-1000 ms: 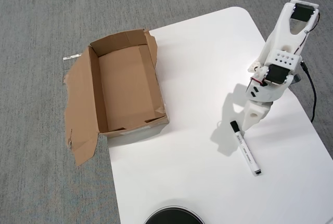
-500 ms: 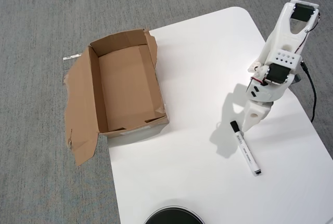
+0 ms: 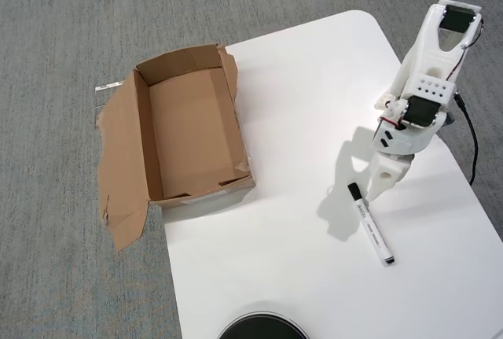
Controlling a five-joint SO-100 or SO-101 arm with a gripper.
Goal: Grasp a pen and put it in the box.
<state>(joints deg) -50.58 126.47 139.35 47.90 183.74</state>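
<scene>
My hand [image 3: 377, 192] points down at the white worktop [image 3: 299, 119] in the overhead view, its tip just beside the black-capped end of the pen [image 3: 370, 223]. From above I see only one white finger clearly, so I cannot tell whether the fingers are spread or pressed together; nothing shows between them. The pen lies flat on the worktop, just below and left of my tip, its cap nearest me and its white barrel running away toward the lower right. I cannot tell whether I touch it. My white arm [image 3: 428, 79] rises behind me toward the upper right corner, with a black cable [image 3: 470, 138] curving along the worktop's right edge. Well apart to the left, the box [image 3: 189, 130] sits open and empty at the worktop's left edge, overhanging the grey carpet [image 3: 78, 24], its wide flap splayed flat on the left side.
</scene>
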